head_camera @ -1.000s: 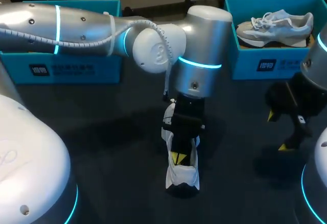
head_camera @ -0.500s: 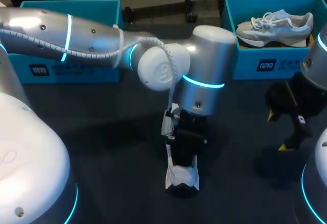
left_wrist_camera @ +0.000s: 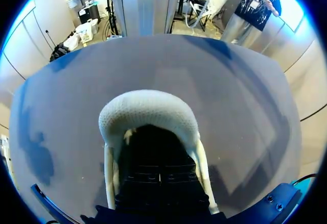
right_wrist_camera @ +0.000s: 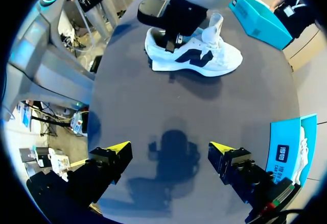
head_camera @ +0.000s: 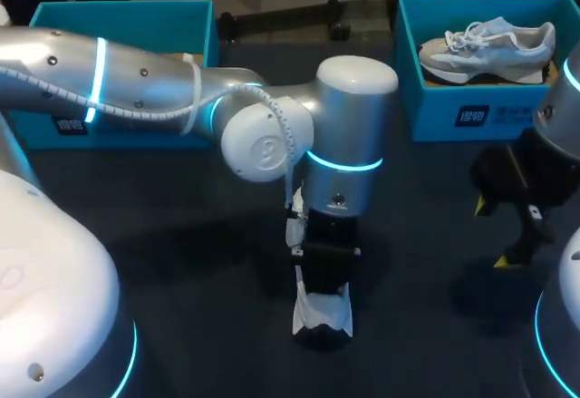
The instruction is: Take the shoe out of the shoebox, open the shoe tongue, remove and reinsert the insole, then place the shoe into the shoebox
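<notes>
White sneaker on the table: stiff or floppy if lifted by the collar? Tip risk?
The white sneaker probably holds shape: thick sole, flat on the table. Its padded collar looks soft, so may deform when gripped. A side push would likely slide it, not tip it.

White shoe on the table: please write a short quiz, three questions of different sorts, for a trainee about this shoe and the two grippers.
1. True or false: the white shoe lies inside a shoebox.
2. Where is the left gripper? A: reaching into the shoe's opening. B: above a blue shoebox. C: touching the right gripper.
3. Fill in: the right gripper is ___ and holds nothing.

Key
1. False: it stands on the table.
2. A.
3. open.
</notes>
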`<state>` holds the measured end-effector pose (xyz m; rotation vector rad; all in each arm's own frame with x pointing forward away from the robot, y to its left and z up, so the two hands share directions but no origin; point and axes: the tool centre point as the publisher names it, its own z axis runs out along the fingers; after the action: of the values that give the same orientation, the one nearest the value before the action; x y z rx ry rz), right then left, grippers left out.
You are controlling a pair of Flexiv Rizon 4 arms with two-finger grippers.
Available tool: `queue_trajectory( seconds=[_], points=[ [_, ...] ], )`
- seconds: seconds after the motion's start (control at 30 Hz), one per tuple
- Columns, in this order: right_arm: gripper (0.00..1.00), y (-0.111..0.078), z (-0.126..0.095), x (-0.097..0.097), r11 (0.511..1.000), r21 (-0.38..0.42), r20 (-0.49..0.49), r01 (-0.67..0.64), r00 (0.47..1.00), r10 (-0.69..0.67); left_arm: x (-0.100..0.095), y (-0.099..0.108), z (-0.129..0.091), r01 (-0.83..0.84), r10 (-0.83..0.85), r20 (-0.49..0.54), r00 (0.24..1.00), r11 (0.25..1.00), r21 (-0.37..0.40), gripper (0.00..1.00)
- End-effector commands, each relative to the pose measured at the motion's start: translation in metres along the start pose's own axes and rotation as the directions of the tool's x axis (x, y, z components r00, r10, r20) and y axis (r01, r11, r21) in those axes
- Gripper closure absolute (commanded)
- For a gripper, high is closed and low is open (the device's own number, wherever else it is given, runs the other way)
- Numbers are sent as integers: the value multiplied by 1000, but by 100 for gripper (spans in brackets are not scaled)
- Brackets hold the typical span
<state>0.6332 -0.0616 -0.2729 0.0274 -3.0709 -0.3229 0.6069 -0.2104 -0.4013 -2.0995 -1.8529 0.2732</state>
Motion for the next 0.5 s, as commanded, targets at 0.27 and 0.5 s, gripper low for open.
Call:
queue_trajectory(
  seconds=[0.27, 0.5],
  points=[
    [0, 0, 1, 1, 1000, 1, 3, 1, 1000, -1, 7, -2, -14, -34, 30, -93, 995, 999, -35, 100],
    [0, 0, 1, 1, 1000, 1, 3, 1, 1000, -1, 10, 3, 8, -31, 25, -143, 989, 999, -40, 100]
  ],
)
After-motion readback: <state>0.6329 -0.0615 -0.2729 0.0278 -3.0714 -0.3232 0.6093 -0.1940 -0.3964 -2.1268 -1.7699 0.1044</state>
